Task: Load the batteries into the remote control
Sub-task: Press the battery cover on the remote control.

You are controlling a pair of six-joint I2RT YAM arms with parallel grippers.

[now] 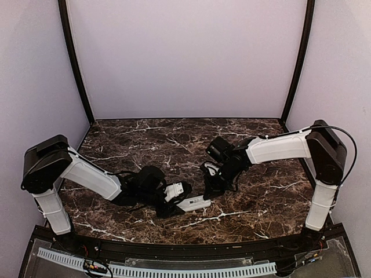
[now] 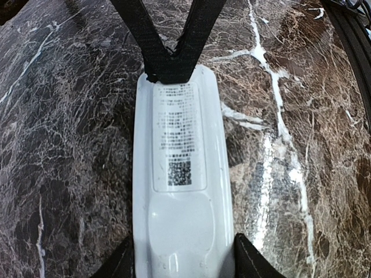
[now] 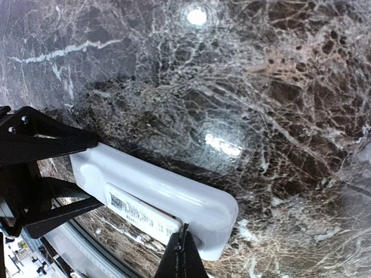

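Note:
The white remote control [image 1: 195, 203] lies back side up on the marble table. Its labelled cover [image 2: 177, 136] sits in the battery bay. My left gripper [image 2: 182, 263] is shut on the remote's rounded end, one finger on each long side. My right gripper [image 3: 184, 255] is shut, and its joined tips rest on the remote's other end at the edge of the cover [image 3: 142, 214]. In the left wrist view the right fingers [image 2: 171, 58] meet in a V over that end. No batteries are visible in any view.
The dark marble table [image 1: 174, 139] has a raised black front edge [image 1: 174, 246], with a white slotted strip [image 1: 174, 270] below it. Lilac walls close off the back and both sides. Both arms meet near the front centre.

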